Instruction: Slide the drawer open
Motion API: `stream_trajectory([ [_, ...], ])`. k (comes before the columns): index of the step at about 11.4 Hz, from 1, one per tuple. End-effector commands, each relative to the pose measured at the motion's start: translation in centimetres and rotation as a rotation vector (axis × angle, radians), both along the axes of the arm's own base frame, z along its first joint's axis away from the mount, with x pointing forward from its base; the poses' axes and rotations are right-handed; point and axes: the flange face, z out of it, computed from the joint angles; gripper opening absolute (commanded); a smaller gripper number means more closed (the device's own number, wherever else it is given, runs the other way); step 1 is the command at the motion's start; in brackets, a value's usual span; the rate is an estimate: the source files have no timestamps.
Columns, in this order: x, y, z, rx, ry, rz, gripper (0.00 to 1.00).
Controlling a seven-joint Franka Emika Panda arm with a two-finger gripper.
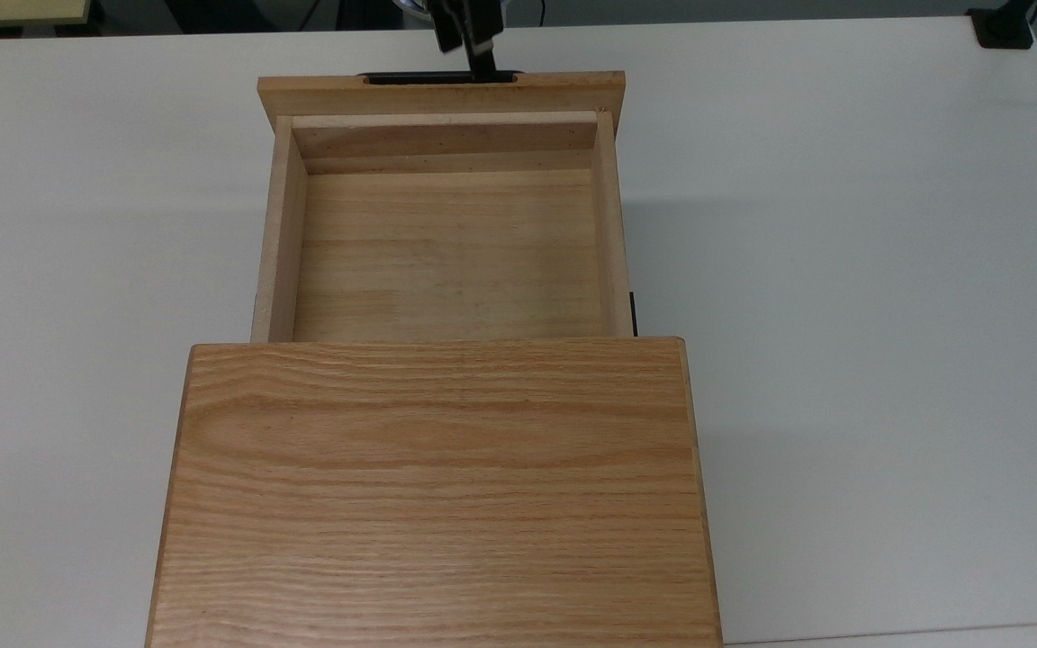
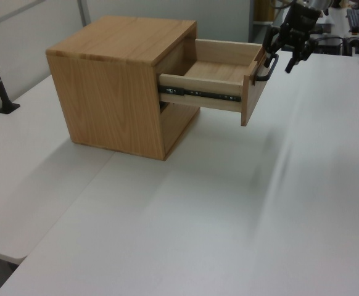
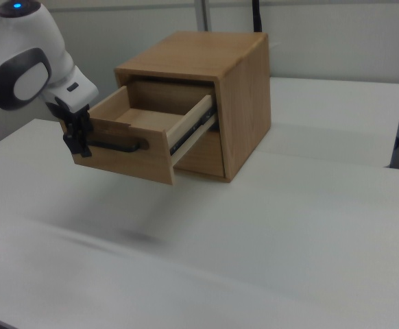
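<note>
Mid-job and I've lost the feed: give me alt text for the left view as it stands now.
A light wooden drawer stands pulled well out of an oak cabinet on a white table, its inside bare and a black slide rail showing along its side. The robot's pincer is at the black bar handle on the front panel, toward the left view's upper right.

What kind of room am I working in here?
Probably a lab or office workspace: a plain white table holding just a wooden cabinet with its drawer pulled out, partition panels behind in the right view, and desks with cables and equipment beyond.
</note>
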Motion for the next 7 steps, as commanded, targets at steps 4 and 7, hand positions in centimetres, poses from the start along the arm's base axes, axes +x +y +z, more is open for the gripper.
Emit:
stream_trajectory([
  [4,1.0,-1.8,5.8,-0.172,0.135,0.730,1.00],
  [7,2.0,-2.5,7.1,-0.377,0.280,0.958,1.00],
])
